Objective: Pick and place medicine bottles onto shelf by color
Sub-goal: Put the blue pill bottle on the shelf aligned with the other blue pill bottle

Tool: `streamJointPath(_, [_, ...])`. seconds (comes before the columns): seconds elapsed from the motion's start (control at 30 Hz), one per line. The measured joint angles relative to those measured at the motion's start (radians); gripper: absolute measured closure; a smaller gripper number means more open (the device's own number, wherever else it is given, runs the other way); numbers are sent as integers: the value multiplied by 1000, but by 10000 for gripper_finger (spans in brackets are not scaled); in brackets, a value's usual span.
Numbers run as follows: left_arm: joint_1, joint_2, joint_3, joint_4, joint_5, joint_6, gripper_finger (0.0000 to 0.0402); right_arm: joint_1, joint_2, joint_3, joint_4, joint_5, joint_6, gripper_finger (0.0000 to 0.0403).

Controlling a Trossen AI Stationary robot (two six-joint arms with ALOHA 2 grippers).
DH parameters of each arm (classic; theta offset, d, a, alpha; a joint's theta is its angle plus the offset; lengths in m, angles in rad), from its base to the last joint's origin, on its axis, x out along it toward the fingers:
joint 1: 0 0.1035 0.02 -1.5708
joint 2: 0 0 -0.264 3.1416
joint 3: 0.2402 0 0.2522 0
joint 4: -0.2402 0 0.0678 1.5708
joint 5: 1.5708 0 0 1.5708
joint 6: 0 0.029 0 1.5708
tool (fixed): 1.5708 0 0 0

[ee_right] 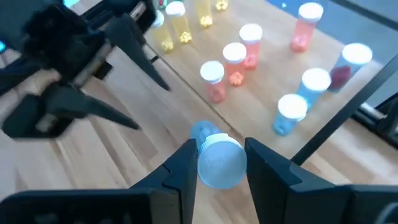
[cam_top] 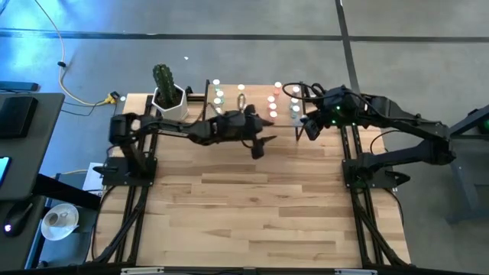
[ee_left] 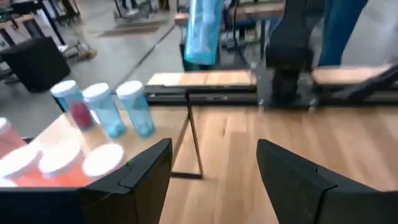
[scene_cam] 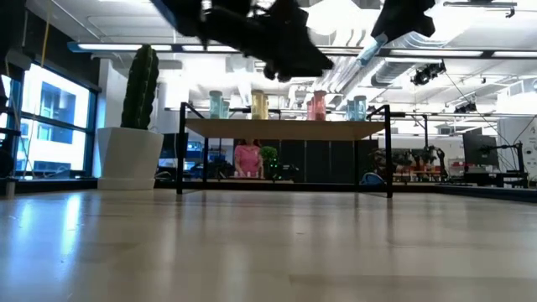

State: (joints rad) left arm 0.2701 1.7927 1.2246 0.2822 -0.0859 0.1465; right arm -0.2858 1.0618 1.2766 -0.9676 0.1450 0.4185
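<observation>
Light-wood plank table (cam_top: 260,206) carried a small pale-wood riser shelf on thin black metal legs (scene_cam: 285,129) at its far edge, beside a white pot holding a green cactus (cam_top: 166,92). Tiny white-capped medicine bottles (cam_top: 273,103) stood on the shelf top in colour groups: yellow ones (ee_right: 175,23) toward the cactus end, pink-red ones (ee_right: 235,62) in the middle, pale blue ones (ee_right: 303,99) toward the opposite end; the low view showed no bottles under the shelf, only a person in pink and a green plant in the room beyond. Left gripper (cam_top: 260,145) hung over bare table just in front of the shelf, near its middle, jaws spread wide and empty; in the left wrist view its dark fingers (ee_left: 143,174) framed only plank and a shelf leg, with pale blue bottles (ee_left: 118,112) off to one side on the shelf. Right gripper (ee_right: 219,163) was clamped on a pale blue white-capped bottle (ee_right: 217,160), fingers pressed on either side of it just under the cap, held in the air above the shelf's end away from the cactus and clear of the standing bottles. The low view showed the same bottle (scene_cam: 372,48) tilted, well above the shelf top.
</observation>
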Motion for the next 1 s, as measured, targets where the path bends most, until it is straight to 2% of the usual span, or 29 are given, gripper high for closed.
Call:
streamJointPath(0.2, [13,-147,-262,201,47,-94,176,-36,54,92,-41,-1,-90,299])
streamJointPath(0.4, [13,-285,-461,404,38,-134,176,-57,206,241,-191,4,-178,299])
streamJointPath(0.63, [18,-372,-519,427,29,-93,176,-55,385,372,-384,11,-200,299])
streamJointPath(1.0, [18,-379,-523,418,28,-83,176,-55,528,417,-457,68,-218,299])
